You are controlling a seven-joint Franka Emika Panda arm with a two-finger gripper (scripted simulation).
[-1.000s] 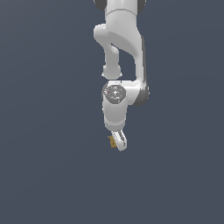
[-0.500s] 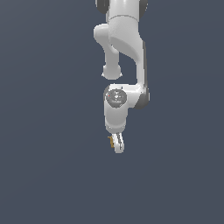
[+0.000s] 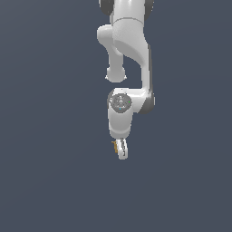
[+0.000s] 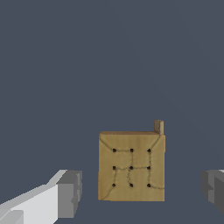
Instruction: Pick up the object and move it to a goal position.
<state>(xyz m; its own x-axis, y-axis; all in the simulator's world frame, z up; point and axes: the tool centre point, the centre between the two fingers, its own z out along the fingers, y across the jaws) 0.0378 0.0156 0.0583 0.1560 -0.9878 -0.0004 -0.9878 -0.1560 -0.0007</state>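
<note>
my claw (image 3: 121,151) hangs straight down from my white arm (image 3: 131,50) in the middle of the exterior view, low over the flat dark blue-grey desk (image 3: 45,181). the fingers stand apart – in the wrist view one grey pad (image 4: 70,194) sits on one side of the block and the other pad (image 4: 213,187) well off on the other side, with open gaps between each pad and the block, the gap wider on the second pad's side, so nothing is clamped

the tan-brown block (image 4: 131,166) lies flat between my fingers, its face turned to my wrist camera – nine small dark dots in a square grid, thin dark crack lines running among them, and a small tan nub sticking out at one corner. in the exterior view only a sliver of it (image 3: 114,146) shows, a tan-orange speck at my fingertip on the exterior view's left, too small to tell whether it touches the finger or the desk
</note>
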